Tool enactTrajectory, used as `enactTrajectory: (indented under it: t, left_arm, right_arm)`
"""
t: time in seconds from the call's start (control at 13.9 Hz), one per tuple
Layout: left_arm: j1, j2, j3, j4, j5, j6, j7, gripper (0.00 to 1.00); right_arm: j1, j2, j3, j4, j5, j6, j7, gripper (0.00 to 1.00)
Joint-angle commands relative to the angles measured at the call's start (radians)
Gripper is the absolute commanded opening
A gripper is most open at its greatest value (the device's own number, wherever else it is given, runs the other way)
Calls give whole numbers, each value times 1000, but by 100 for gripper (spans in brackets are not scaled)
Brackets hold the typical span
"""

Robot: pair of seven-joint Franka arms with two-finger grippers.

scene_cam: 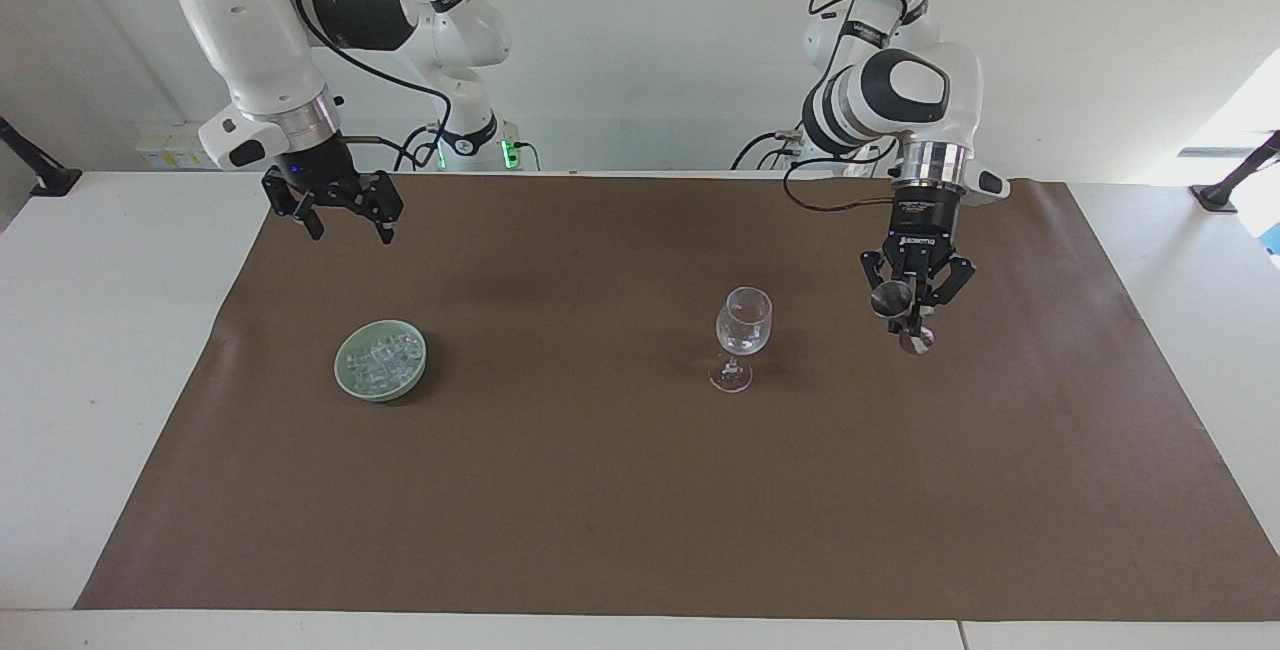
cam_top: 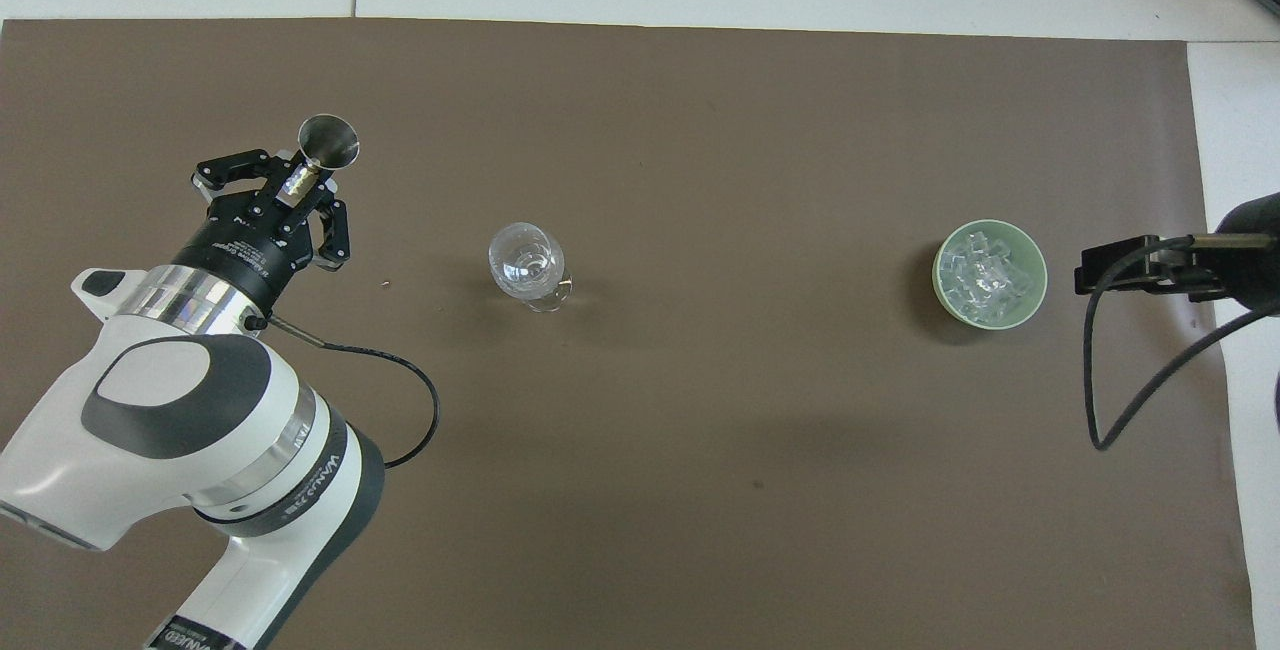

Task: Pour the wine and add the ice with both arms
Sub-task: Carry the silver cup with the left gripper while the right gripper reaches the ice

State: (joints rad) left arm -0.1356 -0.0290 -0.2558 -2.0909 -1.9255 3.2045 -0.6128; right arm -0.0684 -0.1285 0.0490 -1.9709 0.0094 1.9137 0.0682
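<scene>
A clear wine glass (scene_cam: 744, 322) (cam_top: 526, 260) stands upright on the brown mat. Beside it, toward the left arm's end, my left gripper (scene_cam: 905, 315) (cam_top: 300, 180) hangs over the mat, shut on a small metal jigger (scene_cam: 893, 298) (cam_top: 328, 142). The ice (scene_cam: 382, 357) (cam_top: 988, 275) is heaped in a pale green bowl (scene_cam: 345, 380) (cam_top: 940, 275) toward the right arm's end. My right gripper (scene_cam: 345, 220) (cam_top: 1090, 272) is open and holds nothing, up over the mat's edge by the robots. No wine is in view.
The brown mat (scene_cam: 600, 490) covers most of the white table (scene_cam: 110, 330). A black cable (cam_top: 1130, 410) hangs from the right wrist over the mat's end.
</scene>
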Motion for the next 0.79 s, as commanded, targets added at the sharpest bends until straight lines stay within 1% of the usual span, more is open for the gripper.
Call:
enactTrajectory:
  t: [0.0,0.14,0.22,0.36,0.58,0.72]
  left_arm:
    - [43,-57,21,-53,69,-109,1,0]
    - [48,-80,44,-92,129,-194,-7,0]
    - [48,-92,64,-101,146,-224,-12,0]
    - [54,-101,69,-119,193,-273,-44,0]
    - [57,-117,118,-147,330,-391,-184,0]
    - [59,-127,138,-159,353,-422,-280,0]
  right_arm:
    - [-25,13,8,-72,11,105,-28,100]
    - [-21,67,8,-78,9,161,-27,100]
    - [-22,102,8,-77,9,203,-28,100]
    - [-24,156,8,-82,9,283,-27,100]
    - [-27,202,8,-118,9,356,-27,100]
    - [-60,249,8,-137,6,405,-53,100]
